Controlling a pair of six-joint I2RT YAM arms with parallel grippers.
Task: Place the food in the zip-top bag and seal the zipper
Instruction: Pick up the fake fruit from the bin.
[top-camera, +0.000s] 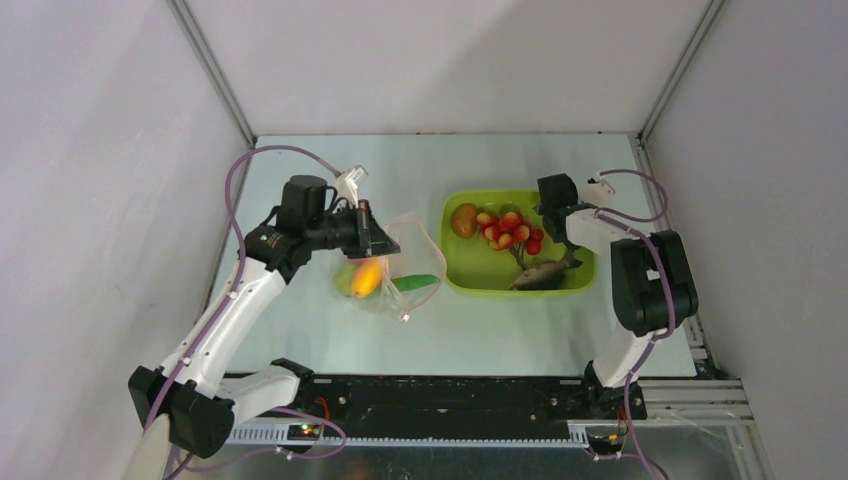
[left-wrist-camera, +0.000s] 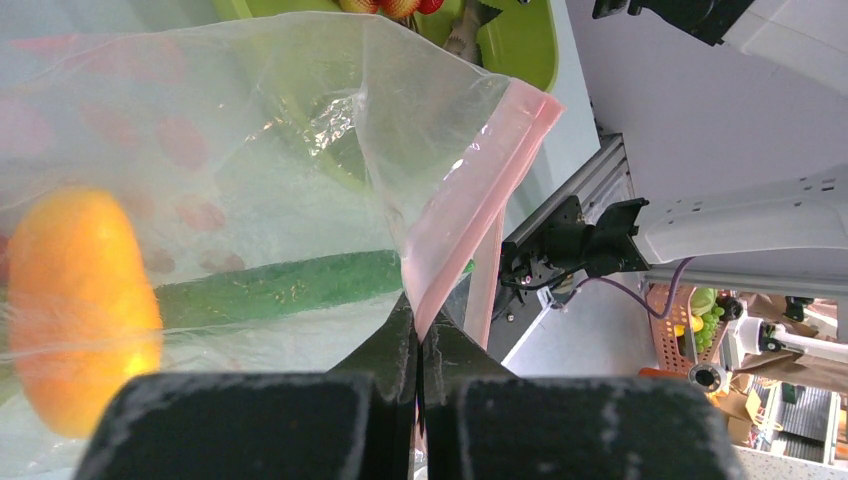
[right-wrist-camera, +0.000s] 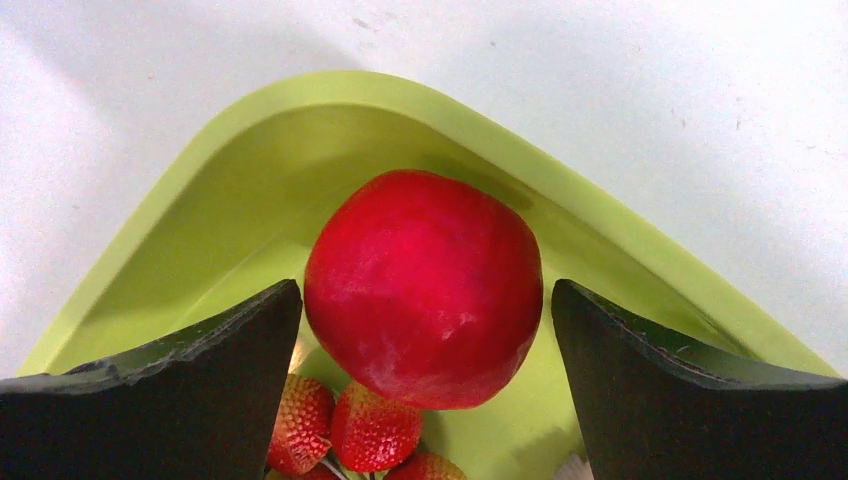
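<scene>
**Right gripper (right-wrist-camera: 422, 300) straddles the tomato (right-wrist-camera: 425, 285); left gripper (left-wrist-camera: 420, 330) pinches the bag (left-wrist-camera: 300, 130).**

In the right wrist view the tomato sits mid-frame between wide-open fingers, in a corner of the tub (right-wrist-camera: 250, 200), with strawberries (right-wrist-camera: 370, 430) just below it. Neither finger clearly touches it. The left gripper is clamped on the zipper (left-wrist-camera: 480, 190), and an orange piece (left-wrist-camera: 80, 300) and the pod (left-wrist-camera: 270, 290) are inside the bag. In the overhead view the bag lies left of centre on the counter (top-camera: 500, 330) with the tub just to its right, so the right arm is nearer and the carry runs leftward.
</scene>
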